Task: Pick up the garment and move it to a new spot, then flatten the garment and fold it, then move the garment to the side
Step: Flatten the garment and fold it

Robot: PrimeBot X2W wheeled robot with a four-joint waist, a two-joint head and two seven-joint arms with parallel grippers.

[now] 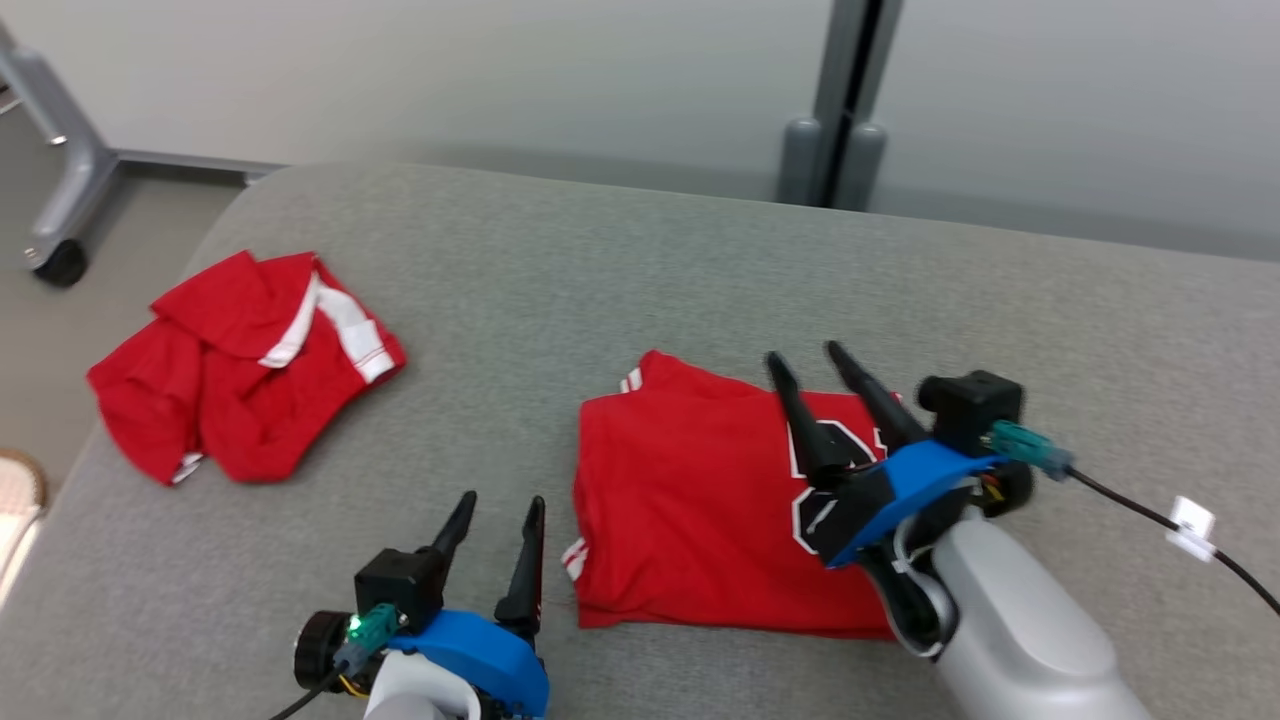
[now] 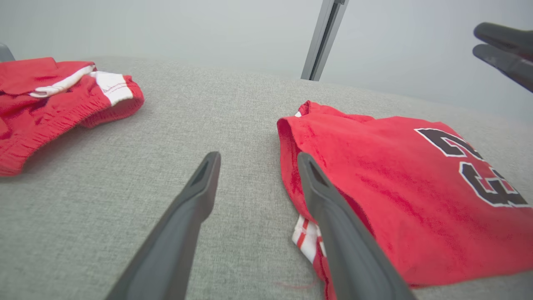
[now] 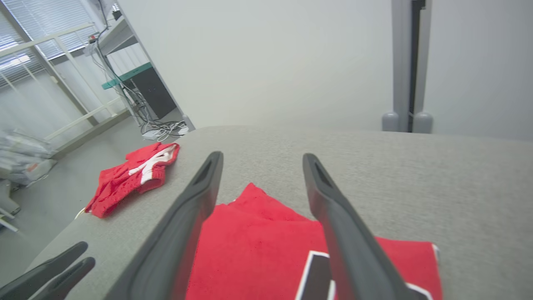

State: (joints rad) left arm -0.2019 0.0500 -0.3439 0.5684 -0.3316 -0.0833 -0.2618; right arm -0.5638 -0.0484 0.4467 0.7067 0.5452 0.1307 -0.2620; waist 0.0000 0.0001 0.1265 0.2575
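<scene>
A red jersey (image 1: 690,490) with black numbers lies folded into a rough rectangle on the grey fabric table (image 1: 640,270), right of centre. My right gripper (image 1: 805,355) hovers over the jersey's right part, open, nothing between its fingers. The right wrist view has the jersey (image 3: 266,250) just below the spread gripper (image 3: 262,156). My left gripper (image 1: 502,505) stands open just off the jersey's left edge, near the table's front. In the left wrist view its right finger (image 2: 333,216) overlaps the jersey's (image 2: 395,187) left fold.
Crumpled red shorts (image 1: 240,370) with white trim lie at the table's left edge. A grey post (image 1: 835,130) stands behind the table. A wheeled frame leg (image 1: 60,200) is on the floor at far left. A black cable with a white tag (image 1: 1190,525) trails from my right wrist.
</scene>
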